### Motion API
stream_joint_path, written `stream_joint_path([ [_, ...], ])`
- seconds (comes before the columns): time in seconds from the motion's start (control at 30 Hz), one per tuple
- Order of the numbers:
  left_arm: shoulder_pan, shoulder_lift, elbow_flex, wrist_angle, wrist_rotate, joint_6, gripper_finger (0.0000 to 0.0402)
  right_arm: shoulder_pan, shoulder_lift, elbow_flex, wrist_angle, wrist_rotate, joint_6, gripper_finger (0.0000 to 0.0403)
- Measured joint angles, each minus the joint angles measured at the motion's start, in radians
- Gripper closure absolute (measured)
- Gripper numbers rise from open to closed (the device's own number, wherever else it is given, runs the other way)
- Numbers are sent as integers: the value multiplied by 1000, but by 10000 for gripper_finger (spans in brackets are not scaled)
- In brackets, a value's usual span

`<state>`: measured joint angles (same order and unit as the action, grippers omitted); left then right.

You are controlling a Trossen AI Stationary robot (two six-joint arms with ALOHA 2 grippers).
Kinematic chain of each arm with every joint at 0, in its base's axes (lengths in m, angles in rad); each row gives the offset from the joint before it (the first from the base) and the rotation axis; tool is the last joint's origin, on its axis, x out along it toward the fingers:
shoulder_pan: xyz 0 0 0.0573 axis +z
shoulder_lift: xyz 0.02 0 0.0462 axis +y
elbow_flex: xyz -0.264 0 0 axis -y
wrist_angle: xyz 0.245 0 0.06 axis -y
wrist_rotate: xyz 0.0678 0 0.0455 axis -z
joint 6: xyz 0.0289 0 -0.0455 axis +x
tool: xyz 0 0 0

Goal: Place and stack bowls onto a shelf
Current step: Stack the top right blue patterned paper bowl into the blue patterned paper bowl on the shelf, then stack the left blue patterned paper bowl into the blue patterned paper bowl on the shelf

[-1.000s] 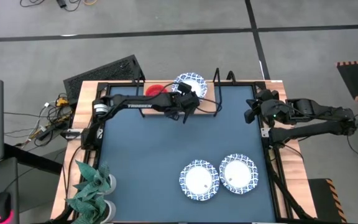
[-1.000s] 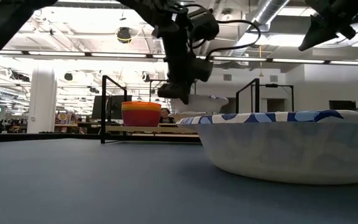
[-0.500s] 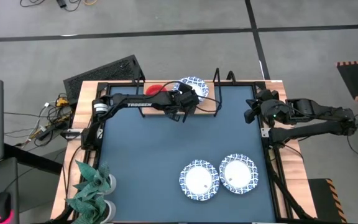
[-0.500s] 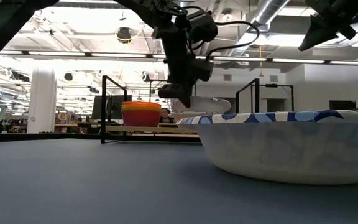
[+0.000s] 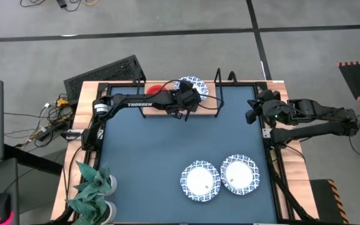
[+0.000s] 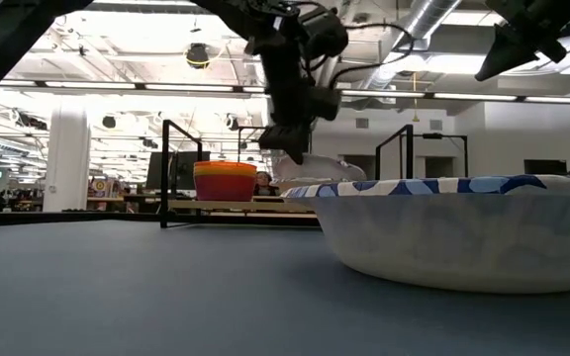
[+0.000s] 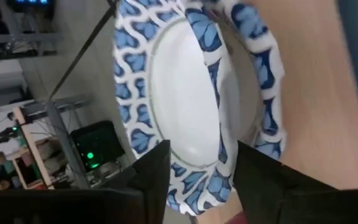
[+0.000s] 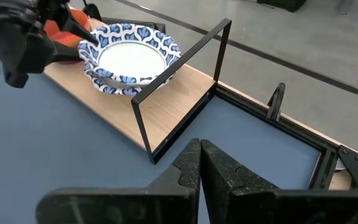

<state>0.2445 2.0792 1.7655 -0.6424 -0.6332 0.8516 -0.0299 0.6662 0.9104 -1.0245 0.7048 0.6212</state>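
My left gripper (image 5: 184, 100) is over the wooden shelf (image 5: 209, 106) at the table's far edge, opening on a white bowl with a blue patterned rim (image 5: 193, 87). This bowl sits tilted in a second patterned bowl (image 7: 267, 74) on the shelf board (image 8: 179, 106). A stack of small plastic bowls, red on top (image 5: 155, 90), stands on the shelf left of them and shows in the low view (image 6: 225, 181). Two more patterned bowls (image 5: 200, 180) (image 5: 239, 174) rest on the tabletop near the front. My right gripper (image 5: 253, 114) waits shut and empty at the table's right edge. My left gripper is letting go of the upper patterned bowl's rim (image 7: 197, 186), on the side facing the table's left and near edges. The rim passes between the two fingers (image 7: 157, 168). The fingers slant down from the near left. The bowl is tilted, its far side lying in the lower bowl.
The shelf's black metal frame end (image 8: 180, 81) stands right of the bowls, with bare board between them. A potted plant (image 5: 95, 187) stands at the table's near left corner. The blue tabletop (image 5: 155, 150) lies between the shelf and the two front bowls.
My left gripper has stayed almost still over the shelf. The bowl now lies tilted in the patterned bowl below it. The gripper has begun to open.
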Motion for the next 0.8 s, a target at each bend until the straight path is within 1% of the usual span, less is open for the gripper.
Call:
stream_joint_path([
  [0.23,-9,-3,71,-79,51,-27,230,0,0,0,0,-2,0,370],
  [0.33,-7,-4,89,-134,59,-73,222,0,0,0,0,-2,0,370],
  [0.53,-4,-5,160,-222,147,-206,214,0,0,0,-5,-2,0,370],
  [0.57,-4,-5,176,-243,185,-254,214,0,0,0,-6,-2,0,370],
  [0.6,-4,-5,192,-264,249,-312,214,0,0,0,-10,-2,0,370],
  [0.67,-2,-5,227,-309,442,-418,213,0,0,-1,-16,-2,0,370],
  [0.73,-7,-6,252,-345,642,-487,214,1,0,-1,-16,-2,0,370],
  [0.8,-24,-6,257,-367,805,-546,215,1,0,-1,-16,-2,-1,370],
])
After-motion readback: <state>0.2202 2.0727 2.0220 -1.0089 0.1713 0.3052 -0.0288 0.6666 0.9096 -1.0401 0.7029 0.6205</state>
